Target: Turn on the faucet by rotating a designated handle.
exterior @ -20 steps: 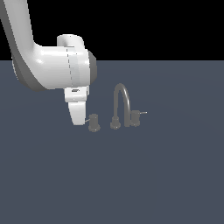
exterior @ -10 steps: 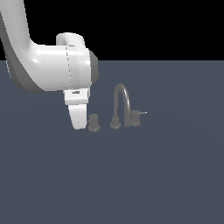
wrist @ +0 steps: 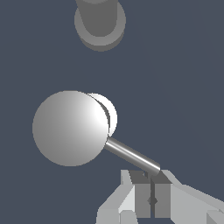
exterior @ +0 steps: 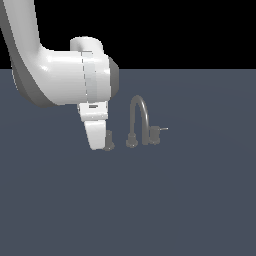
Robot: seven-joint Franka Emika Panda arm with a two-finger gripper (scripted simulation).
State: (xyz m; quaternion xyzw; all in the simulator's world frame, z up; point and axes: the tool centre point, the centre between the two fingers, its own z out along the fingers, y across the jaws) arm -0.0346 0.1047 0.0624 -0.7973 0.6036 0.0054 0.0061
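Low in the wrist frame, your gripper (wrist: 152,194) has its jaws pressed together, just touching the lever tip of the handle (wrist: 70,128). That lever runs from the round cap at frame centre-left down-right toward the jaws.

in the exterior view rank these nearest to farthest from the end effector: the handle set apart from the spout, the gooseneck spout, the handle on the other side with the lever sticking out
1. The handle, right beside the end effector, partly hidden behind it.
2. The gooseneck spout, in the middle, toward the exterior view's right.
3. The far handle, past the spout, its lever pointing to the exterior view's right.
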